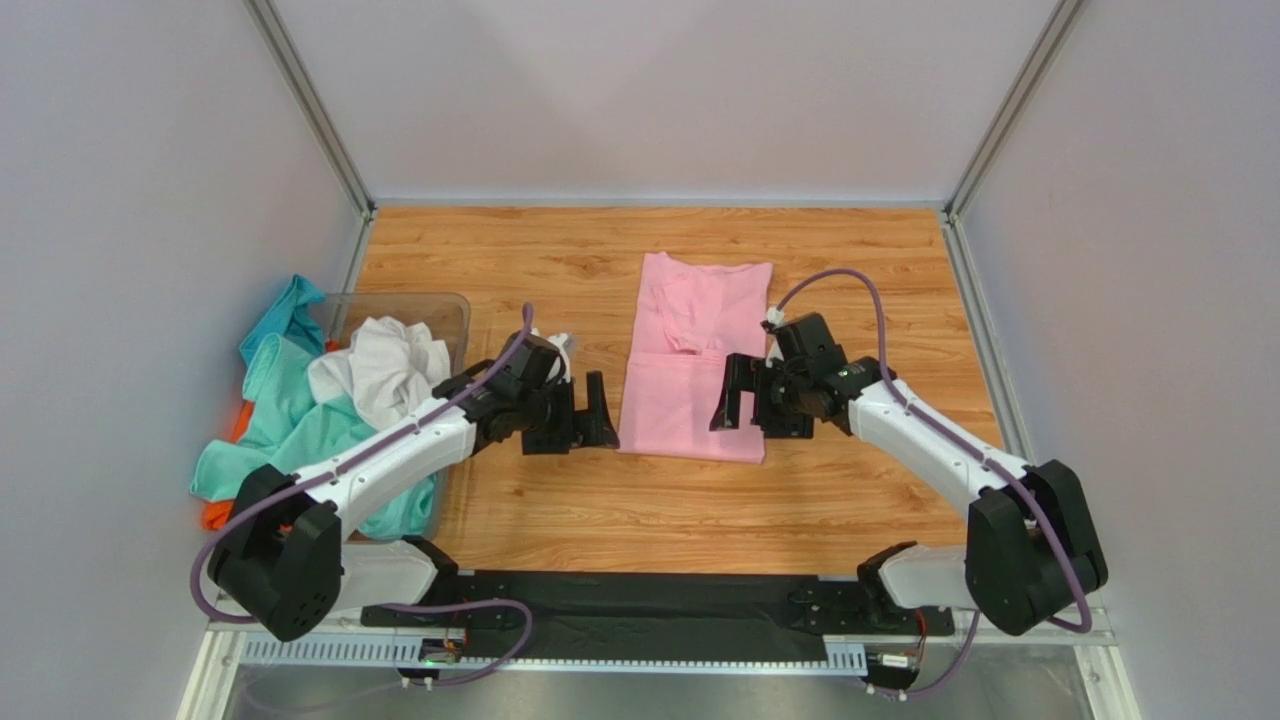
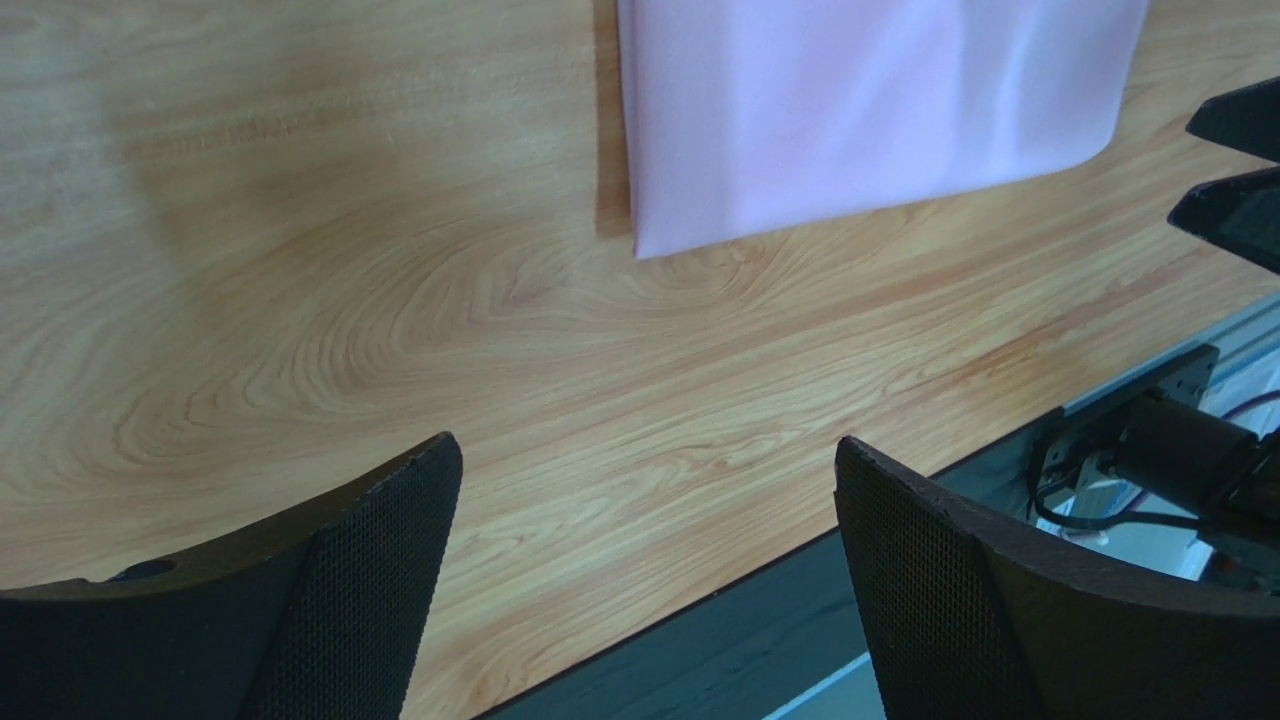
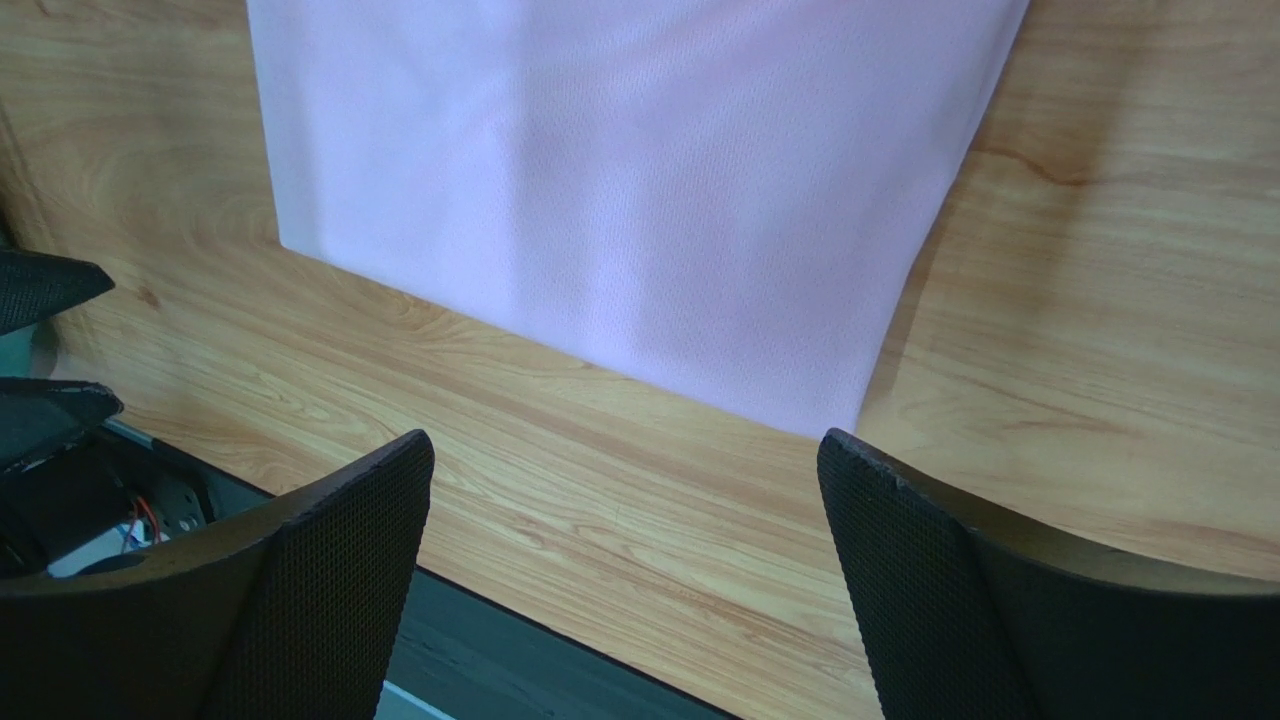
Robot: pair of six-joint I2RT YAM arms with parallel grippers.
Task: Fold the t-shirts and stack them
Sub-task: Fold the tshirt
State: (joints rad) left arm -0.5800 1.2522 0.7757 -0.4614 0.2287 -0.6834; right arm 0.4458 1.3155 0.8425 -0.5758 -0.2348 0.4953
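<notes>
One wooden table [image 1: 511, 255], grey walls [image 1: 661, 90], pink t-shirt [image 1: 694, 368]

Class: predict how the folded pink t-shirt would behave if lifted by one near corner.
The folded light pink cotton t-shirt lies flat in thin layers, so it would probably droop and unfold. On the smooth wooden table a push would likely bunch it.

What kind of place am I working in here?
Likely a robot test cell: plain grey enclosure walls, a wood-grain table framed by aluminium rails, and a clear bin heaped with t-shirts.
</notes>
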